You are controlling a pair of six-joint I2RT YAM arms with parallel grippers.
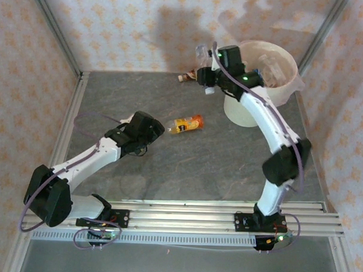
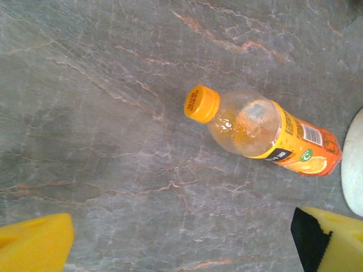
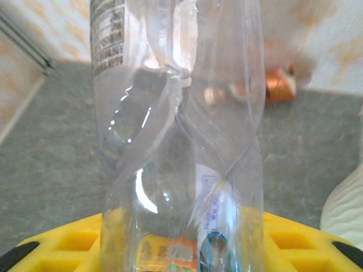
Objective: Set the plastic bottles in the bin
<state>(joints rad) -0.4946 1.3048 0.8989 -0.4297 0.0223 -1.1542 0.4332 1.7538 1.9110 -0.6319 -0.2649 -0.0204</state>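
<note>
**Beside the large round cream-white bin (image 1: pixel 242 111), one catch in hand**

The right gripper (image 1: pixel 208 77) is clamped on a clear, crumpled plastic bottle (image 3: pixel 181 141). Its yellow fingers (image 3: pixel 295 238) pinch hard (hence the twisted walls), and it sits near the rim, likely for dropping in. The left gripper (image 2: pixel 181 243) hangs with fingers wide apart over an orange-labelled, orange-capped bottle (image 2: pixel 266 130) lying on the grey stone-patterned table (image 1: pixel 168 171), seemingly ready to straddle it.
</note>
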